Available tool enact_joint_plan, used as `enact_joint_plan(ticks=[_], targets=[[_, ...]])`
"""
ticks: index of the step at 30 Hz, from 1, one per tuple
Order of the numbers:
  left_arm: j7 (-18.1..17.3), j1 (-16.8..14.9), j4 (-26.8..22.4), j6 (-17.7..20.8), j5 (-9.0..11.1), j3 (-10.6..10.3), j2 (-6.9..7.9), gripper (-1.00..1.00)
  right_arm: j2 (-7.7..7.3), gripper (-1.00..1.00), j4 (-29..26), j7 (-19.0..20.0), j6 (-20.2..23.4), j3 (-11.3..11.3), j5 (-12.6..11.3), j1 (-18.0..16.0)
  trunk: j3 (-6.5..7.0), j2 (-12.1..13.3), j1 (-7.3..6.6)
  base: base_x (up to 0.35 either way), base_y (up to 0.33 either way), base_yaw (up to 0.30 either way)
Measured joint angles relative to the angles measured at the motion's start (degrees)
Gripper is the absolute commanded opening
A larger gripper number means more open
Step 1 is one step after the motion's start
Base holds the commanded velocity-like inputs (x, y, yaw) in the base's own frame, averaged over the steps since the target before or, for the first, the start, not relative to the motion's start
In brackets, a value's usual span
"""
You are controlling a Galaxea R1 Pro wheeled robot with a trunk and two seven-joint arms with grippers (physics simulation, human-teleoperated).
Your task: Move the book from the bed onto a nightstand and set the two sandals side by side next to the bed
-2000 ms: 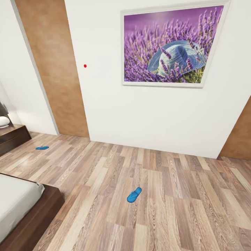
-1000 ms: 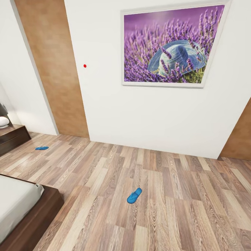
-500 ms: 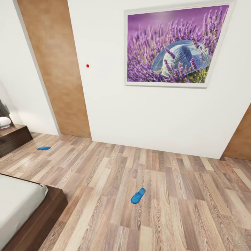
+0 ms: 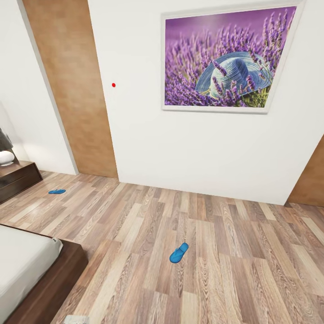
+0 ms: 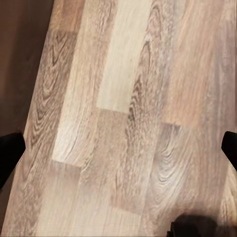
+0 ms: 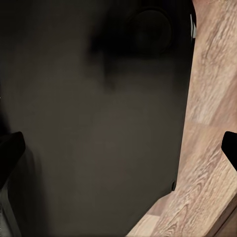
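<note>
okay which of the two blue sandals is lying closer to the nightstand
The far sandal, at the head view's left, lies on the floor just off the dark nightstand. The other sandal sits alone mid-floor, nearer the bed's foot corner.

White walls [image 4: 211,148] meet a wood-plank floor [image 4: 234,261]. A framed lavender picture [image 4: 227,58] hangs beside a brown wall panel [image 4: 72,90]. A small red dot [image 4: 113,84], possibly a marker, sits between them.

The bed [image 4: 27,270] is cut by the head view's left and lower edges, showing one corner; the nightstand [image 4: 18,180] is cut at the left. Each wrist view catches mere black fingertips [image 5: 10,153] [image 6: 10,148] at its edges; a dark blurred mass [image 6: 94,123] beyond the right claw is unidentifiable
</note>
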Motion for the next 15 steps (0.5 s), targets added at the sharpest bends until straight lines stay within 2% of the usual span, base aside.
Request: enact_joint_plan(ticks=[5, 6, 10, 15], targets=[[-0.1, -0.1, 0.1, -1.2, 0.0, -3.0, -0.12, 1.00, 0.17, 1.00, 0.0, 0.0, -0.3, 0.1, 0.0, 0.0, 0.00, 0.0, 0.00, 0.000, 0.003, 0.000], [-0.1, -0.1, 0.1, -1.2, -0.1, -3.1, -0.12, 1.00, 0.18, 1.00, 0.0, 0.0, -0.3, 0.1, 0.0, 0.0, 0.00, 0.0, 0.00, 0.000, 0.002, 0.000], [-0.1, -0.2, -0.1, -1.7, -0.1, -6.5, -0.41, 1.00, 0.24, 1.00, -0.1, 0.0, -0.4, 0.0, -0.1, 0.0, 0.00, 0.0, 0.00, 0.019, 0.007, 0.000], [-0.1, -0.2, -0.2, -1.8, -0.1, -8.5, -1.13, 1.00, 0.24, 1.00, -0.1, 0.0, -0.5, -0.1, -0.1, 0.0, 0.00, 0.0, -0.02, 0.122, 0.064, 0.000]])
